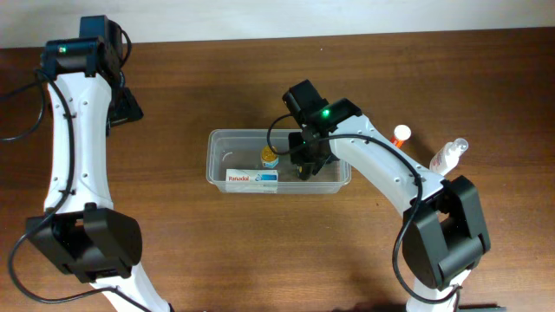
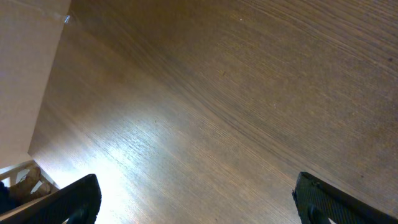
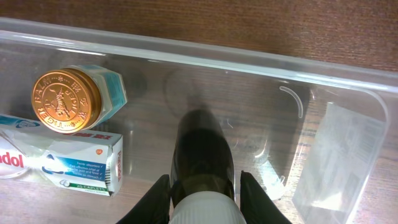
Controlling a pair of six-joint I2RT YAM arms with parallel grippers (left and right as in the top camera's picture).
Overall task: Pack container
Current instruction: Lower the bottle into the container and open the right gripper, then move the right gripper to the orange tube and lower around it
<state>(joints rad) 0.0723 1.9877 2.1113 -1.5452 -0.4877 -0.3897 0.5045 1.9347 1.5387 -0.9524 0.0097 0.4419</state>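
The clear container sits mid-table. In it are a jar with a gold lid and a white and blue Panadol box. A dark bottle with a white cap stands on the container floor, cap up. My right gripper reaches down into the container and straddles this bottle. Its jaws stand slightly open, with a thin gap showing at the right finger. My left gripper hangs wide open over bare wood at the far left, holding nothing.
A clear spray bottle and a small orange bottle with a white cap lie on the table right of the container. The right arm crosses over the container's right end. A label is stuck on the container's right wall.
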